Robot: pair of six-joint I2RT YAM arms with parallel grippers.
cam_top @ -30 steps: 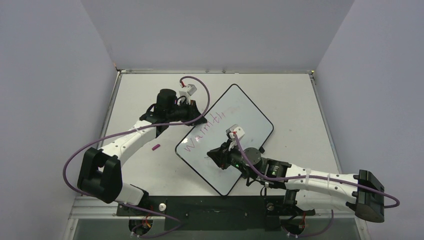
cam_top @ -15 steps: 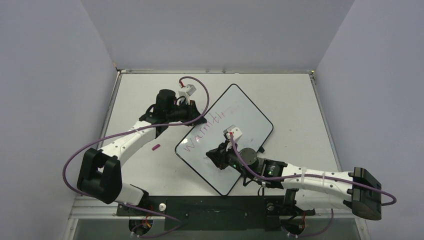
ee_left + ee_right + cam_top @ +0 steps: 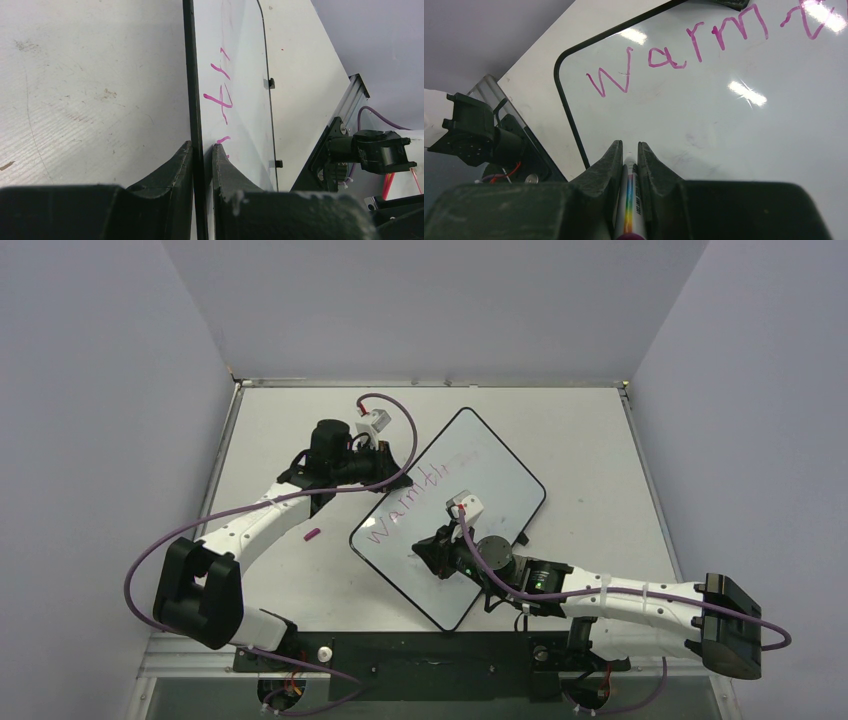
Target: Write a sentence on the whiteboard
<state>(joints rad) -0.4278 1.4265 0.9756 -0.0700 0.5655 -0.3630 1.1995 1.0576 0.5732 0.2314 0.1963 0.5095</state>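
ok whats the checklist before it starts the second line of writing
1. Board steadied: left claw is shut on the rim of the whiteboard: ok.
2. Pen in grip: right claw is shut on the marker: ok.
3. First line done: the sentence reads "Warmth" so far, with nothing below it: ok.
4. Room for the next line: the board is bare under that word, where the right claw sits: ok.
5. Marker tip on the surface: hidden between the fingers: cannot tell.
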